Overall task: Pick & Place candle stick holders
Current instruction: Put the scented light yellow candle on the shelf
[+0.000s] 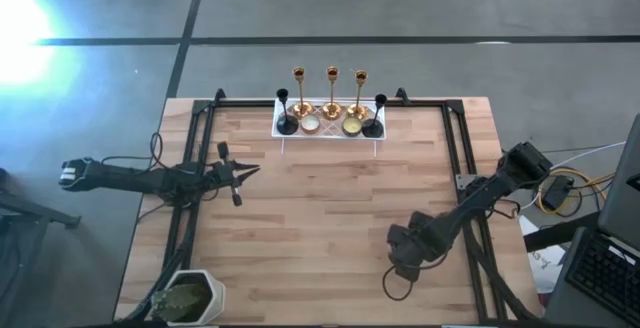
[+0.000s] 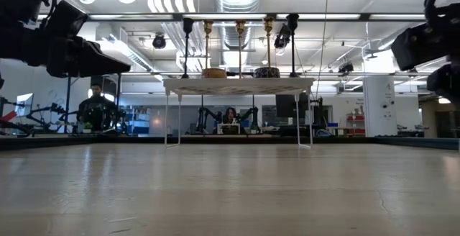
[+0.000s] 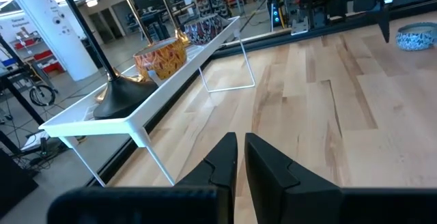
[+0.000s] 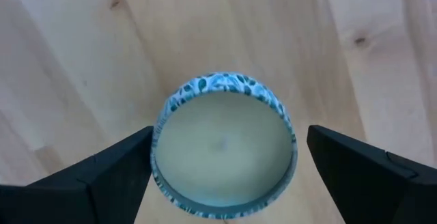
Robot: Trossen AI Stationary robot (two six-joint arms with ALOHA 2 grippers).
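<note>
A white lattice tray (image 1: 330, 128) stands at the far middle of the table on thin wire legs (image 2: 167, 117). On it stand three tall gold sticks (image 1: 331, 93), two black holders (image 1: 287, 118) and two low cups (image 1: 310, 124). A low round cup with a blue-green leaf pattern and a cream inside (image 4: 224, 145) sits on the table at the near right. It also shows in the left wrist view (image 3: 413, 36). My right gripper (image 4: 229, 149) points down over it, open, with one finger on either side of the cup. My left gripper (image 3: 240, 145) is shut and empty at the table's left (image 1: 245, 173).
A white pot with a green plant (image 1: 190, 296) stands at the near left corner. Black frame rails (image 1: 190, 168) run along the table's left and right sides. Bare wood (image 1: 330, 208) lies between the arms. People sit in the room beyond the table (image 2: 95, 106).
</note>
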